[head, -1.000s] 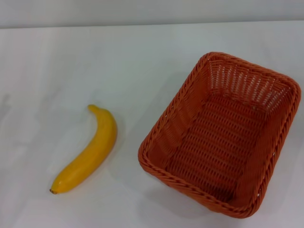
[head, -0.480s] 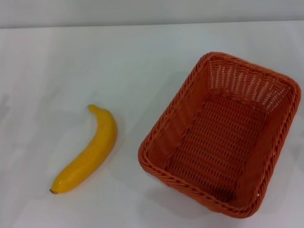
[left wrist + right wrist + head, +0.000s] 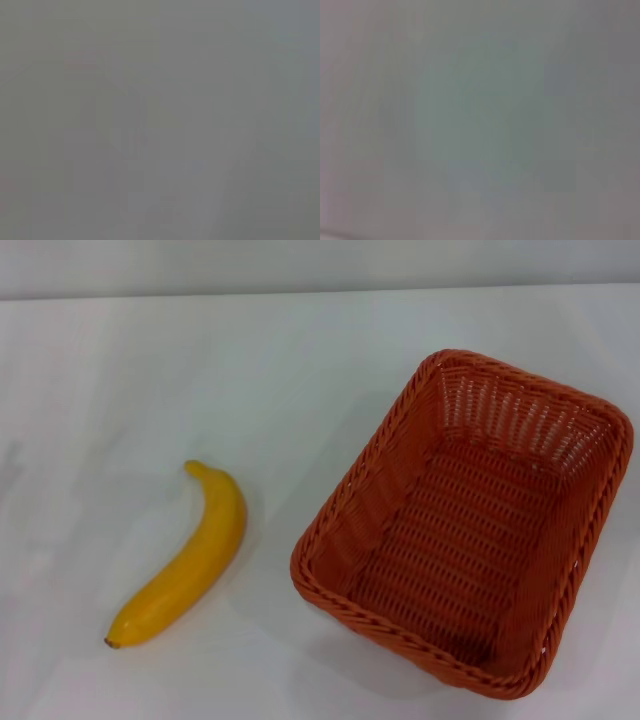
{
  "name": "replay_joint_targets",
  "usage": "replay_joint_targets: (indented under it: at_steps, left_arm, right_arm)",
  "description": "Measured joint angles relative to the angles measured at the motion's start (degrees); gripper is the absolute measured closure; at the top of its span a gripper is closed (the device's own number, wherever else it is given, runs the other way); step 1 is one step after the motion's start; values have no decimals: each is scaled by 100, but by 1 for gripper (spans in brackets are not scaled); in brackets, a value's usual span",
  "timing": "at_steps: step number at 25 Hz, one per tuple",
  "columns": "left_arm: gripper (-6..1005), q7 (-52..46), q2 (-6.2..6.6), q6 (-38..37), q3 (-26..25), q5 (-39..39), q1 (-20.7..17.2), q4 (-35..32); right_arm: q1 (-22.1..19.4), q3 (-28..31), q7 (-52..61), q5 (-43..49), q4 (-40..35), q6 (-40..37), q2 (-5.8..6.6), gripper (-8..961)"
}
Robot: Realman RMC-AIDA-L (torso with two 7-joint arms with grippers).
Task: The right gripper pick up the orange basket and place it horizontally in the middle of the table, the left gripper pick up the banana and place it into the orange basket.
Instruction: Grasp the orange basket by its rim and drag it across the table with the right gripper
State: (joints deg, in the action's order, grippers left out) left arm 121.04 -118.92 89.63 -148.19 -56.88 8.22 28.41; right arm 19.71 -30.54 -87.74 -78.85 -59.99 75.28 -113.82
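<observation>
On the table (image 3: 300, 360), the banana (image 3: 188, 562) lies diagonally left of the orange basket (image 3: 470, 520); jaws unseen.

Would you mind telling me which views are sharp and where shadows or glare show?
Head view: sharp, with the banana and orange basket casting soft shadows on the slightly glossy table. Left and right wrist views: featureless grey, nothing discernible.

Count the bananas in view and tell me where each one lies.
1. The banana lies on the table on the robot's left, beside the orange basket and apart from it. The basket's inside shows empty; the wrist views show nothing recognisable.
</observation>
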Motion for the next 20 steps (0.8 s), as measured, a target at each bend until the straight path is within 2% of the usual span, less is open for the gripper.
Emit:
replay_joint_targets:
  at_steps: [6, 11, 15, 19, 20]
  left_arm:
    - [113, -60, -6, -10, -30, -43, -121, 98]
    - [114, -63, -7, -20, -35, -44, -135, 98]
    - [114, -48, -4, -26, -34, -45, -126, 98]
    - [114, -45, -2, -90, -28, -103, -102, 97]
    - [114, -43, -2, -97, -25, -119, -103, 96]
  right_arm:
    - [635, -271, 1349, 1507, -951, 609, 125, 105]
    - [1204, -1164, 2546, 2629, -1678, 1100, 337, 106]
    - [1839, -1696, 3205, 3367, -1727, 1541, 467, 107]
    - [2615, -1911, 3581, 4023, -1429, 2081, 455, 108]
    - [2615, -1911, 3581, 4023, -1429, 2081, 455, 108]
